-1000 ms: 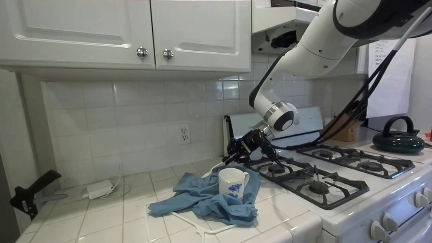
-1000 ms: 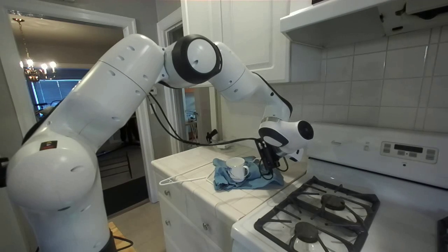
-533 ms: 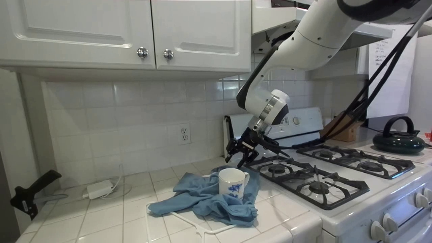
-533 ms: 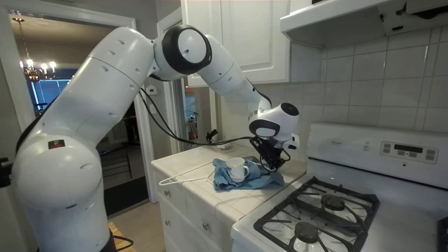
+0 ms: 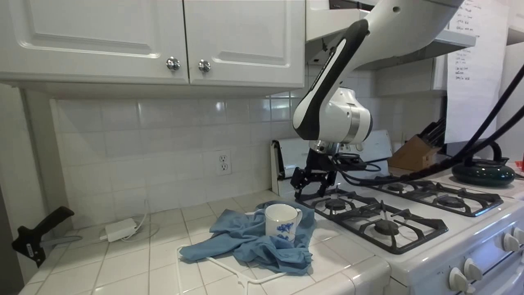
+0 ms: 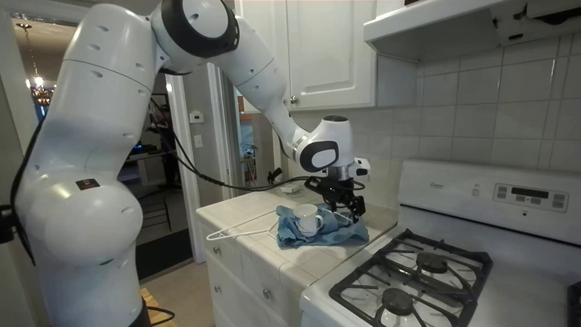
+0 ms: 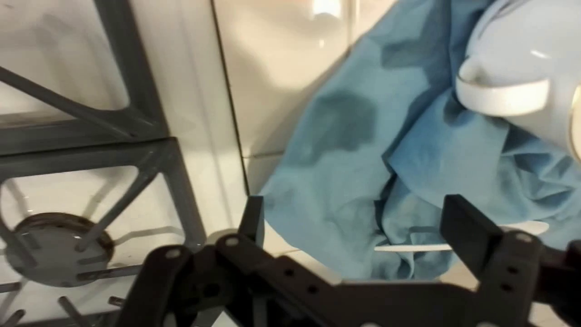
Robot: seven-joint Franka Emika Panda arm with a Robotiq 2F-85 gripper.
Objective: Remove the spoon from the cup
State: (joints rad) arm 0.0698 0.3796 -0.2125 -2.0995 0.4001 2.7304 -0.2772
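Note:
The white cup [image 5: 280, 221] with blue flowers stands upright on the crumpled blue cloth [image 5: 241, 235]; no utensil rises above its rim. In the wrist view the cup [image 7: 522, 50] fills the upper right corner, its handle towards the middle. A thin white spoon [image 7: 411, 248] lies on the cloth [image 7: 336, 181] outside the cup, its middle part hidden behind the right-hand finger [image 7: 470, 231]. My gripper [image 7: 356, 215] hangs above the cloth's edge beside the stove, its jaws wide apart with nothing held between them. The gripper [image 5: 310, 194] points down, behind the cup in that exterior view.
A white hanger [image 5: 243, 278] pokes out from beneath the cloth. Right beside the counter, the stove [image 5: 380, 229] has raised black grates [image 7: 150, 136]. A tiled wall [image 5: 184, 155] stands behind, upper cabinets [image 5: 245, 45] overhead. A kettle [image 5: 483, 172] and knife block [image 5: 415, 155] sit beyond the stove.
My gripper has gone from nearly shut to wide apart. The arm has risen and shifted towards the stove, turning from slanted to pointing down. Cup and cloth have stayed put.

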